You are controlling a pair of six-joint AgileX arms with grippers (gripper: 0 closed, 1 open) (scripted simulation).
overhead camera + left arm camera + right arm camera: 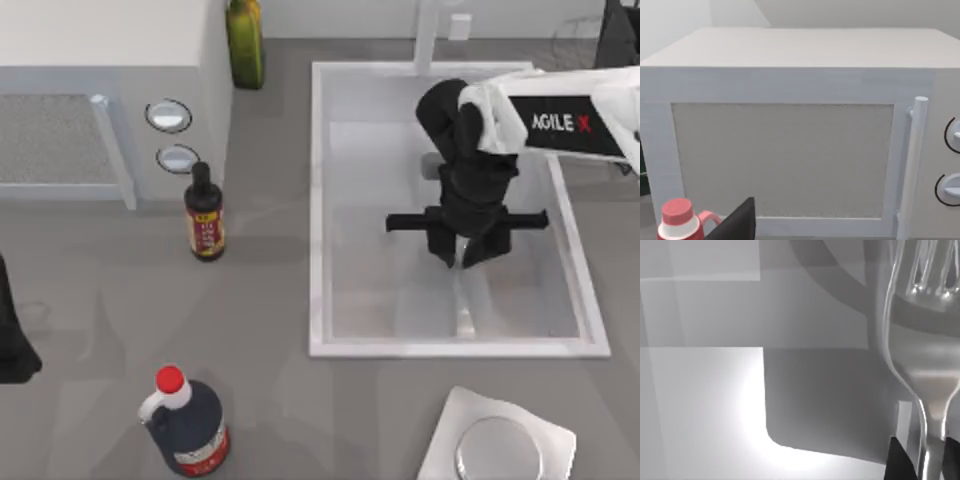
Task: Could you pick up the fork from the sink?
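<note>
The right tool (pixel 468 255) hangs over the middle of the sink (pixel 318 200), pointed straight down, its two dark fingers (pixel 900 460) clenched on the neck of the fork (pixel 920 365). The right wrist view makes the grip plain: the thin handle passes between the fingers while the bowl and four tines stand out ahead of them. Gripping at the narrow neck gives the fingers a slim section to close on and leaves the tines free. The rest of the handle (pixel 465 315) trails out past the tool toward the near rim of the sink; whether the fork is already off the basin floor cannot be told. The tool comes down from above, which keeps it away from the basin walls around it. Beyond the rim, a small white plate (pixel 497 440) sits just outside on the table (pixel 100 300), and two dark bottles stand well off to the left. The left tool (pixel 12 340) sits parked at the table's left edge, facing a white microwave (pixel 790 150); its door is shut
</note>
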